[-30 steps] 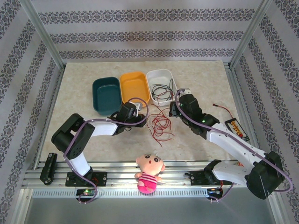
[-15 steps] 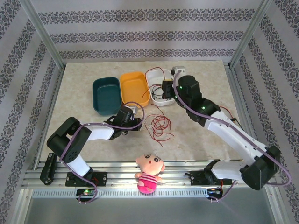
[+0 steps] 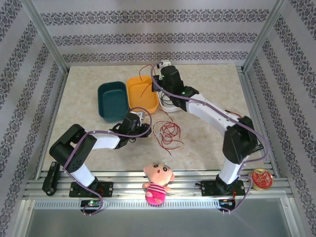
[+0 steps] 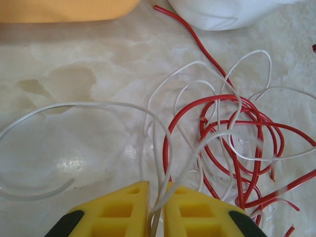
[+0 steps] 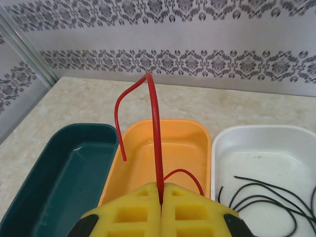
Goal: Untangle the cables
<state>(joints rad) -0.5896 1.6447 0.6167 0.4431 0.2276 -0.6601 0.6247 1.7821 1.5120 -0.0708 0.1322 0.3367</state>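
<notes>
Over the orange tub (image 5: 187,122), a red cable (image 5: 156,128) is arching up from the right tool (image 5: 161,197), whose jaws are pinching it tight. Nearer, the left tool (image 4: 155,202) has a white cable (image 4: 98,104) between its part-open jaws at the left edge of the tangle (image 4: 232,128) on the bench (image 4: 74,59).

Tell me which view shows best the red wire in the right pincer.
The right wrist view: the red wire stands close up, clamped in the shut right pincer, arching over the orange tray. The top view gives it as a thin line above that tray. The left wrist view looks at other wires.
</notes>
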